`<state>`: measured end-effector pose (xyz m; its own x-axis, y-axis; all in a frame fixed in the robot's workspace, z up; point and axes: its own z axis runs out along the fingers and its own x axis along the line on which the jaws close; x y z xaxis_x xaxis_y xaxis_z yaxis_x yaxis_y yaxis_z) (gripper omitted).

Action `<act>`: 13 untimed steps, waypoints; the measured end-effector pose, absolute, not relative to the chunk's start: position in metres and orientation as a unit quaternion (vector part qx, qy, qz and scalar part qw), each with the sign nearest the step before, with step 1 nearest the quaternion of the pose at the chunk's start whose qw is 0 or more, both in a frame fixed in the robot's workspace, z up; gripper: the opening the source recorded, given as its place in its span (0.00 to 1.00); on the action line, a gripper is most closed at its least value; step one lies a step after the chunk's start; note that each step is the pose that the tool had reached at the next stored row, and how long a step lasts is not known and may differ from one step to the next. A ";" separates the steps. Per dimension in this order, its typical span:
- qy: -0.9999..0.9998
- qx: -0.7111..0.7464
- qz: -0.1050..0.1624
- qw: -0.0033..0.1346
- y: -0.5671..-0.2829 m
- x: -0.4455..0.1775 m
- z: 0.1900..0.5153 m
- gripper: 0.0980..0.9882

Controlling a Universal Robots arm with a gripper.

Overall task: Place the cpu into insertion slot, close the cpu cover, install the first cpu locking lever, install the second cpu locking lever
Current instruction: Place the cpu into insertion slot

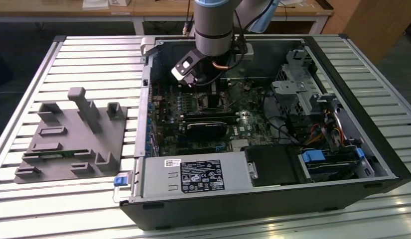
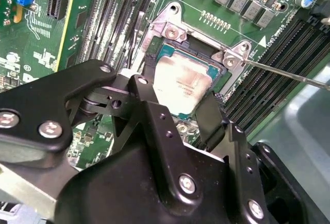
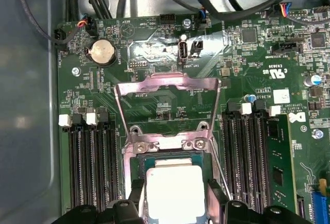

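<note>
Black gripper (image 2: 178,98) straddling small silver-grey square cpu (image 3: 174,193) sitting in insertion slot (image 3: 135,175); cannot tell whether jaws clamping. Advisable: keeping cpu level, not forcing.

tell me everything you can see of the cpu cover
The cpu cover is a thin, shiny silver metal frame with a big open window, green board showing through. It stands swung open, tilted back from its hinge beside two screws at the socket edge, off the cpu.

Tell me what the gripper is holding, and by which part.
The gripper has its jaws around two opposite side edges of the cpu, one finger beside each, with the cpu sitting in the socket; whether they are clamping it can't be told.
</note>
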<state>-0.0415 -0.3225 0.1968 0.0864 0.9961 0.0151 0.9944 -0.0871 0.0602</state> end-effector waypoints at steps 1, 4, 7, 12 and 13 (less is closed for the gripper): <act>0.676 0.737 0.026 0.017 -0.322 -0.042 0.196 0.55; 0.676 0.736 0.026 0.017 -0.322 -0.042 0.195 0.55; 0.676 0.736 0.026 0.017 -0.322 -0.042 0.194 0.55; 0.676 0.736 0.026 0.017 -0.322 -0.042 0.194 0.54; 0.676 0.736 0.026 0.017 -0.322 -0.042 0.194 0.54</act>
<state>-0.0416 -0.3223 0.1943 0.0849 0.9963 0.0144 0.9945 -0.0856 0.0599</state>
